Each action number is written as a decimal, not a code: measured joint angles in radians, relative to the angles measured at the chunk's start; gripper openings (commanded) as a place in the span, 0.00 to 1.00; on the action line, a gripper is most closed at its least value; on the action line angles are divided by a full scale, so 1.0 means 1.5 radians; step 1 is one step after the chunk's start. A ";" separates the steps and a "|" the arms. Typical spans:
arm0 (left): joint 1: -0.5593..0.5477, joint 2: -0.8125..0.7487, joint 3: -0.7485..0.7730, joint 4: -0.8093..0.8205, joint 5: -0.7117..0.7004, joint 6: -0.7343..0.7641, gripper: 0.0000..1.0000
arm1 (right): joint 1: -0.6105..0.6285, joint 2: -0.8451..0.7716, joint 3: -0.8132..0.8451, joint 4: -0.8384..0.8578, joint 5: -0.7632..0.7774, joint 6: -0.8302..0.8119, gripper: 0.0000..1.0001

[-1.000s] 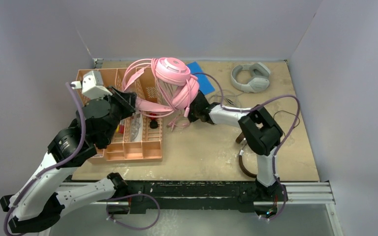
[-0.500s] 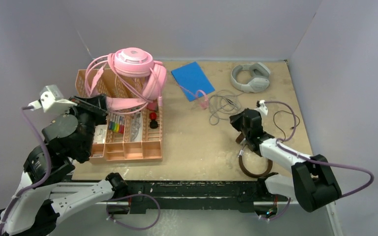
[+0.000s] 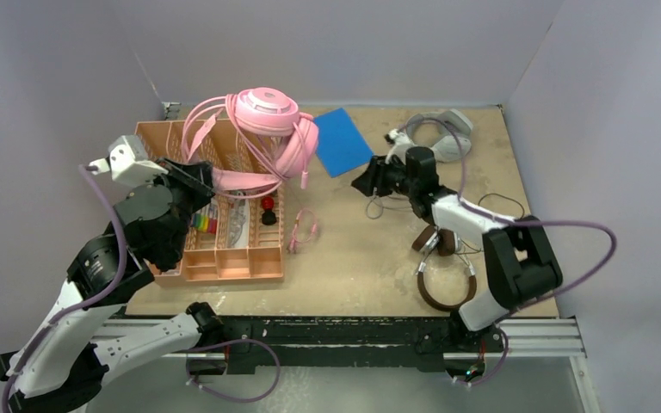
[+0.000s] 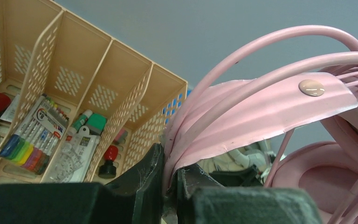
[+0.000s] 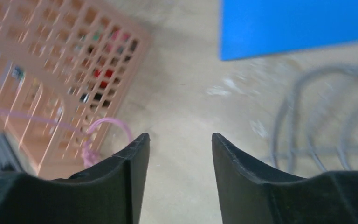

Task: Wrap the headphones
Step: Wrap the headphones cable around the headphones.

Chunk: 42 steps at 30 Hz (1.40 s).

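My left gripper (image 3: 204,177) (image 4: 172,173) is shut on the headband (image 4: 261,109) of the pink headphones (image 3: 268,127), holding them in the air over the back of the orange organizer (image 3: 234,258). Their pink cable is looped round them. Its loose end (image 3: 302,231) (image 5: 103,135) lies on the table beside the organizer. My right gripper (image 3: 367,180) (image 5: 180,140) is open and empty over bare table, next to the grey cable (image 3: 389,194) (image 5: 317,116). The light-grey headphones (image 3: 446,142) lie at the back right, the brown-and-silver ones (image 3: 444,274) near the front right.
The organizer (image 4: 98,84) holds markers, stamps and small stationery in its compartments. A blue sheet (image 3: 341,140) (image 5: 293,25) lies flat at the back centre. A thin black cable (image 3: 503,206) trails at the right. Walls close in the back and both sides.
My right gripper has opened and risen from the table. The pink cable end now lies beside the organizer. The left arm shifted the pink headphones slightly right.
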 measured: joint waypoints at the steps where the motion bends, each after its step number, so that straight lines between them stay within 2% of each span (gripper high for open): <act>1: 0.000 0.003 -0.005 0.002 0.007 0.000 0.00 | 0.003 0.032 0.036 -0.011 -0.051 -0.036 0.63; 6: 0.000 0.006 -0.016 -0.010 0.027 0.000 0.00 | 0.026 0.172 0.171 -0.060 -0.242 -0.171 0.67; 9: 0.000 0.006 -0.015 -0.011 0.031 0.000 0.00 | 0.041 0.240 0.210 -0.072 -0.320 -0.242 0.68; 12: 0.000 0.006 -0.014 -0.011 0.035 0.000 0.00 | 0.062 0.289 0.234 -0.087 -0.356 -0.308 0.70; 16: 0.000 0.006 -0.013 -0.012 0.040 0.001 0.00 | 0.112 0.337 0.262 -0.099 -0.360 -0.389 0.70; 21: 0.000 0.004 -0.012 -0.012 0.048 0.003 0.00 | 0.158 0.367 0.267 -0.055 -0.360 -0.436 0.69; 32: 0.000 0.009 -0.003 -0.012 0.065 0.003 0.00 | 0.161 0.466 0.396 -0.051 -0.343 -0.479 0.64; 42: 0.000 0.008 -0.003 -0.012 0.070 0.003 0.00 | 0.181 0.479 0.420 -0.079 -0.378 -0.503 0.64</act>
